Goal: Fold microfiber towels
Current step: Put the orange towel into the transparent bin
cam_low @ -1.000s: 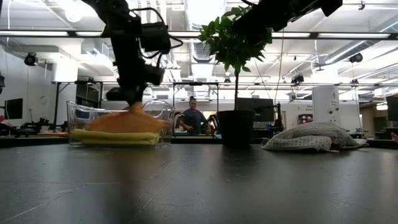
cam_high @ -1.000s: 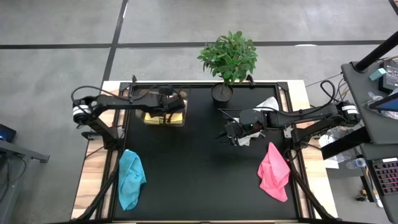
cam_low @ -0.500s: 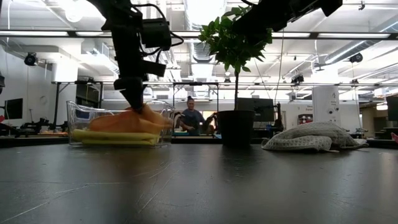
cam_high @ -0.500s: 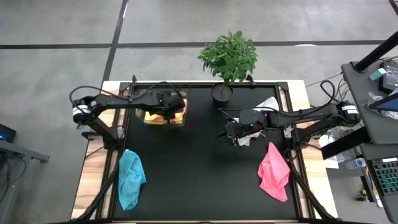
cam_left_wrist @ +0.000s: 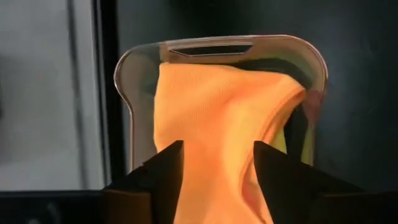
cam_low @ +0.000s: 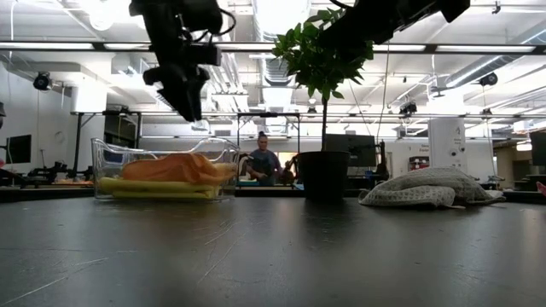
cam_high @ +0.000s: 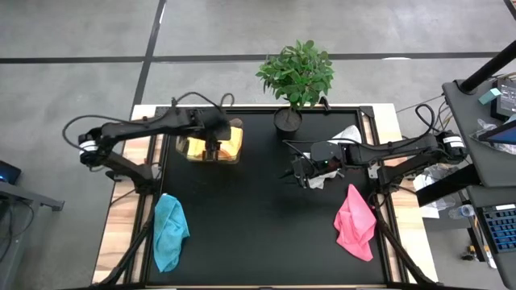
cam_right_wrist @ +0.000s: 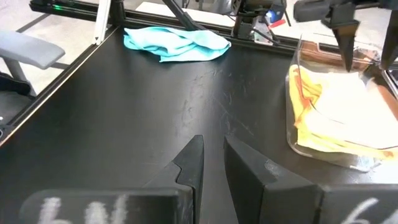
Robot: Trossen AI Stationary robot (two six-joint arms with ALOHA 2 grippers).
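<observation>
Left gripper is being held above the clear plastic box at the far-left part of the black table, fingers spread, nothing gripped. Crumpled orange microfiber towel is lying in the box on top of the folded yellow towel. Right gripper is being held mid-table, jaws nearly closed, empty. Teal towel near front-left corner, pink towel near front-right edge, white-grey towel by the far-right edge beside the potted plant
</observation>
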